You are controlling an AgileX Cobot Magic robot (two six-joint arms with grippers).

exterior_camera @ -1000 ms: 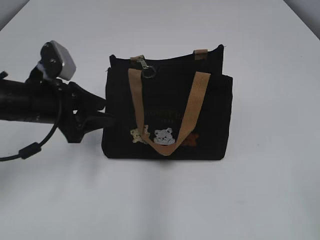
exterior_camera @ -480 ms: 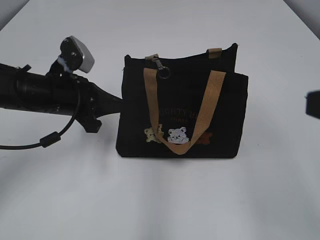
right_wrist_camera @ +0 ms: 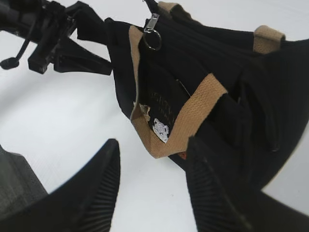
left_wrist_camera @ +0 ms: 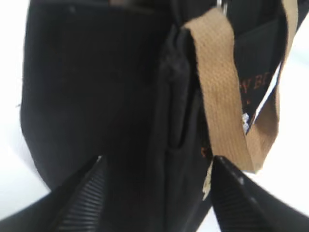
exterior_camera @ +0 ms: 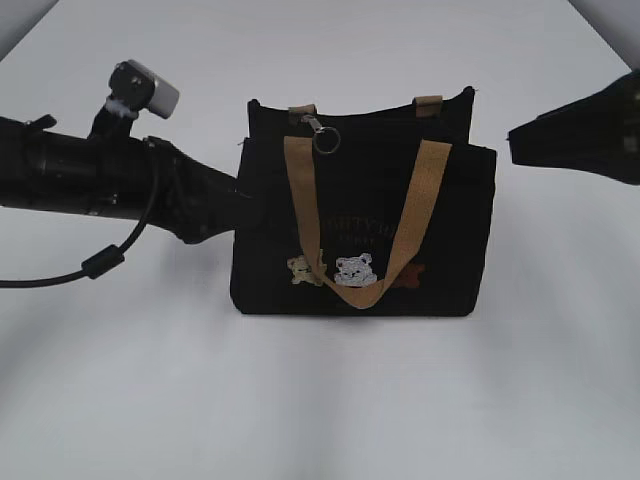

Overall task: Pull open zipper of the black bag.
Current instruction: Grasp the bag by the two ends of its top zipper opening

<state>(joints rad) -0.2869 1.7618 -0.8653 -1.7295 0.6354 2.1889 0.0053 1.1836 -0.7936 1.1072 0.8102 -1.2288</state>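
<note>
From the outside, the small black cloth bag [exterior_camera: 362, 225] stands on the white table [exterior_camera: 320, 400] and hides the left gripper's [exterior_camera: 236, 196] tips at its left end, while the right gripper [exterior_camera: 520, 138] waits apart. The left wrist view shows two ribbed fingers [left_wrist_camera: 84, 198] spread wide around the bag's end, not clamped. In the right wrist view, the jaws stand apart holding nothing, with the small silver zipper ring [right_wrist_camera: 152, 41] far above them.

Left gripper [left_wrist_camera: 154, 193] fingers spread wide; right gripper [right_wrist_camera: 152, 181] fingers parted, empty.

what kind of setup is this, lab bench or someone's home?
Most likely a lab or test bench: a bare white tabletop with no household clutter, holding only a black bag, with two black robot arms, the left gripper at the bag's side and the right gripper near it.
</note>
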